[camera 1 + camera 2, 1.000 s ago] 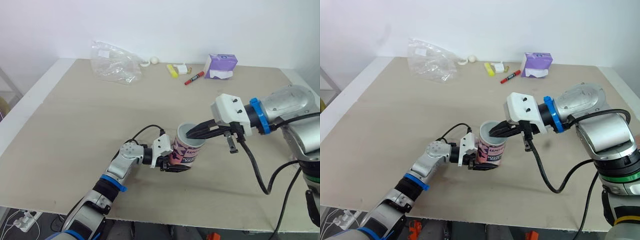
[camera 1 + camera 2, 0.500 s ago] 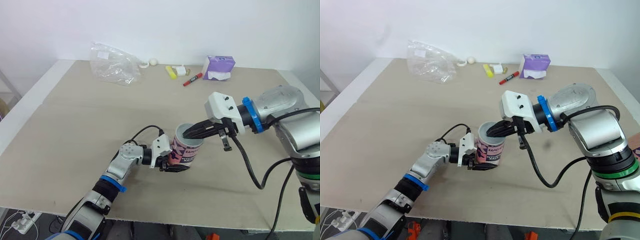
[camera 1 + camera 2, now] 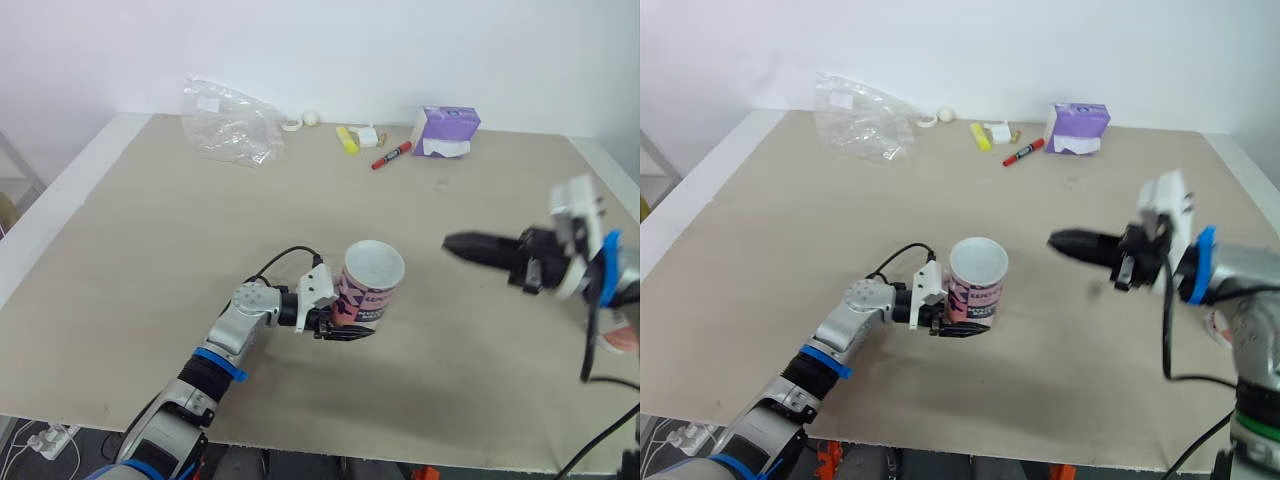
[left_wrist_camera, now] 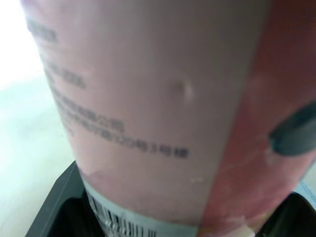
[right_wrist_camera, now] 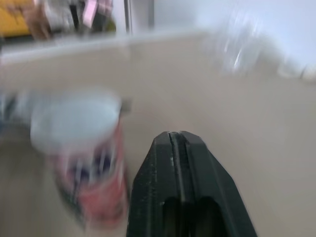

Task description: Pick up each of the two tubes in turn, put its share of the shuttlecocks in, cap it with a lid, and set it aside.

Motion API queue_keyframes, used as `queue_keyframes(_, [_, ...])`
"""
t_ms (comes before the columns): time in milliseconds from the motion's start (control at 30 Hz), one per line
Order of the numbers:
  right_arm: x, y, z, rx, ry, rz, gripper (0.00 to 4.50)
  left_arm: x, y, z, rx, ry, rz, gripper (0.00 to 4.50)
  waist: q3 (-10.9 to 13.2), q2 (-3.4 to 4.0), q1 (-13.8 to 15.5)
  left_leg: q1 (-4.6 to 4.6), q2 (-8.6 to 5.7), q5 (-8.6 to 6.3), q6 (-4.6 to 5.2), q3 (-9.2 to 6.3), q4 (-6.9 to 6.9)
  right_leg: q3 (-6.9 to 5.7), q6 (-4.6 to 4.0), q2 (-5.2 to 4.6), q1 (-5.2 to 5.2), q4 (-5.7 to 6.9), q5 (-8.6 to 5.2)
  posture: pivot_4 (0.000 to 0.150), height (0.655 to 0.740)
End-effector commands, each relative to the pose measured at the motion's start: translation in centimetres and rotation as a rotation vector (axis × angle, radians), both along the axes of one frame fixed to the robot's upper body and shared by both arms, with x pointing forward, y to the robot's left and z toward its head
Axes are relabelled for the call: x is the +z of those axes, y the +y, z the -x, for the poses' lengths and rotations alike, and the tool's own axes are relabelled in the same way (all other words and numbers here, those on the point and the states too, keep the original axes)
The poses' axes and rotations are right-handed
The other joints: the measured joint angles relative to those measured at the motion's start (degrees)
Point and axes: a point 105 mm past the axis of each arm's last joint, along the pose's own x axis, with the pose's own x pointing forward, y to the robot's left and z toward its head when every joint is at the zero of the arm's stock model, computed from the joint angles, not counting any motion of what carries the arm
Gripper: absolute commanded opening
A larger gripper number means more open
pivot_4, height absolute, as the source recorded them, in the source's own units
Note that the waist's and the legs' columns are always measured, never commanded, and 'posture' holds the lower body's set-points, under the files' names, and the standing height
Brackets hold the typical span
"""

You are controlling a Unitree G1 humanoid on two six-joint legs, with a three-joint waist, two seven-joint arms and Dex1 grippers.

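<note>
One cup [image 3: 371, 285], tilted, clamped low in left gripper [image 3: 350, 324]; right gripper [image 3: 456, 243] fingers together, empty. Low hold risked slippage.

- Eye views look down from the head, sharing the table [image 3: 150, 220] and the cup [image 3: 370, 288] at mid-frame.
- Left wrist view sits right against the cup.
- Right wrist view faces it from farther off.
</note>
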Motion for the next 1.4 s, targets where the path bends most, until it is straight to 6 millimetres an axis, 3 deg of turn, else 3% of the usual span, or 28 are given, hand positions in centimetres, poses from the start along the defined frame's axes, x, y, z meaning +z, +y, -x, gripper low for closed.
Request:
queue_keyframes(33, [-1.5,1.5,0.9,0.045,-0.040,0.033,2.62,1.9,-0.1,0.5,-0.055,-0.075,0.042,4.50,0.04,-0.04,-0.39,-0.02,0.03,0.00,-0.01,0.02,0.01,0.00,-0.01,0.01,-0.04,0.00,0.02,0.150,0.7400])
queue_keyframes(167, [-4.2,2.5,1.7,0.090,0.006,0.036,3.78,2.7,0.3,0.8,-0.075,-0.091,0.065,4.50,0.08,-0.11,-0.25,0.01,0.01,0.02,-0.04,0.04,0.05,0.00,-0.01,-0.02,0.00,-0.01,0.06,0.150,0.7400])
queue_keyframes(200, [-4.8,2.8,1.7,0.094,0.009,0.033,4.41,2.8,0.6,0.8,-0.077,-0.093,0.066,4.50,0.08,-0.11,-0.25,0.00,0.01,0.02,-0.04,0.04,0.04,0.00,-0.02,-0.01,-0.01,-0.01,0.06,0.150,0.7400])
queue_keyframes(367, [-6.9,4.7,1.3,0.123,0.006,0.000,4.41,3.1,2.6,0.7,-0.065,-0.096,0.051,4.50,0.09,-0.14,-0.29,0.01,0.06,0.02,-0.04,0.03,0.03,0.00,-0.03,0.02,-0.02,0.00,0.05,0.150,0.7400])
queue_keyframes(600, [-8.3,7.1,0.9,0.124,-0.011,-0.056,4.41,3.0,5.4,0.6,-0.025,-0.074,0.012,4.50,0.16,-0.35,-0.10,0.02,0.09,0.02,-0.04,0.00,0.02,-0.02,-0.08,0.04,0.00,0.00,0.05,0.150,0.7400])
queue_keyframes(1167, [-8.1,9.5,-1.1,0.085,-0.095,-0.101,4.41,4.1,9.2,2.0,0.028,-0.074,-0.001,4.50,0.17,-0.34,-0.11,0.03,0.18,0.01,-0.04,-0.02,0.01,-0.14,-0.23,0.06,-0.01,0.01,0.06,0.150,0.7400])
queue_keyframes(1400, [-7.8,10.6,-1.5,0.088,-0.092,-0.155,4.41,4.6,9.3,2.7,0.034,0.003,0.081,4.50,0.17,-0.34,-0.14,0.03,0.20,0.01,-0.04,-0.04,0.01,-0.20,-0.27,0.06,-0.01,0.02,0.06,0.150,0.7400])
